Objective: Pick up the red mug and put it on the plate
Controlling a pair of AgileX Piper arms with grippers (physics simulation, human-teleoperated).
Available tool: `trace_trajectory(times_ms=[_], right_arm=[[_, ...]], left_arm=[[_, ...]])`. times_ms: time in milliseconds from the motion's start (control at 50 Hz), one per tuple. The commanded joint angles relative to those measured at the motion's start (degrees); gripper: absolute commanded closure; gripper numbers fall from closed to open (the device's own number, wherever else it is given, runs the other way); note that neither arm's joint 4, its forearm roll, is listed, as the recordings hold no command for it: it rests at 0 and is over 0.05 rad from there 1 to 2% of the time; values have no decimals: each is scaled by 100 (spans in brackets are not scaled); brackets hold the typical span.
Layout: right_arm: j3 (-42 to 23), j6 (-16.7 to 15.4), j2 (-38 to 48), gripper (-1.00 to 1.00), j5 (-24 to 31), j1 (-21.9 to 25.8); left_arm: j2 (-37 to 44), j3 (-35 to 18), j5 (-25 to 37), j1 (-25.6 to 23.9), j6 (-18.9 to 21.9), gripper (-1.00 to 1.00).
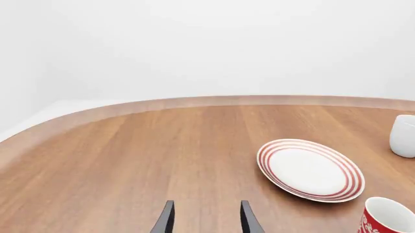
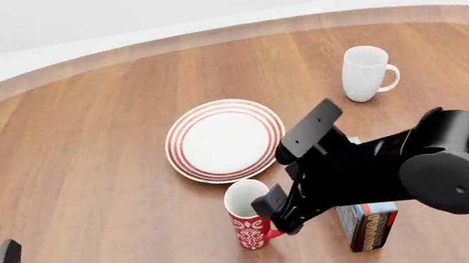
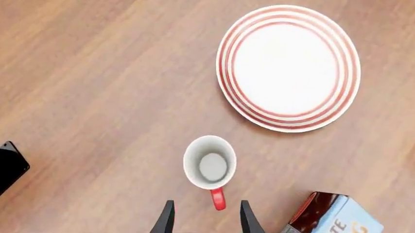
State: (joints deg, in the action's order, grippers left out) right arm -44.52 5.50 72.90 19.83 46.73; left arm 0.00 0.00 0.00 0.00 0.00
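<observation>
My right hand [image 3: 203, 218] hovers over the red mug [image 2: 250, 222], fingers spread either side of its handle, holding nothing. Mug stands just beside the plate [image 2: 225, 139]; bare worktop [image 2: 78, 165] beyond.

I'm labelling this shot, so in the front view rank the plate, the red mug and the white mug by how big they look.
1. plate, clearly widest.
2-3. white mug and red mug: look alike, and the red one is nearer the camera, so unranked.
</observation>
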Motion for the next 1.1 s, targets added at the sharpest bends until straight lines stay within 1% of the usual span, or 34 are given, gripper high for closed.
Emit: trace_trajectory(times_ms=[20, 340, 540, 620, 660, 820, 940, 1100], right_arm=[[174, 93, 127, -100, -209, 24], [316, 142, 263, -100, -382, -33], [549, 170, 231, -100, -512, -99], [586, 151, 260, -100, -559, -137], [581, 46, 333, -100, -601, -230], [655, 54, 380, -100, -681, -267], [583, 9, 517, -100, -739, -339], [608, 53, 636, -100, -857, -320]], left_arm=[[0, 0, 0, 0, 0, -100], [0, 0, 0, 0, 0, -100], [0, 0, 0, 0, 0, -100], [0, 0, 0, 0, 0, -100], [0, 0, 0, 0, 0, -100], [0, 0, 0, 0, 0, -100], [0, 0, 0, 0, 0, -100], [0, 0, 0, 0, 0, -100]])
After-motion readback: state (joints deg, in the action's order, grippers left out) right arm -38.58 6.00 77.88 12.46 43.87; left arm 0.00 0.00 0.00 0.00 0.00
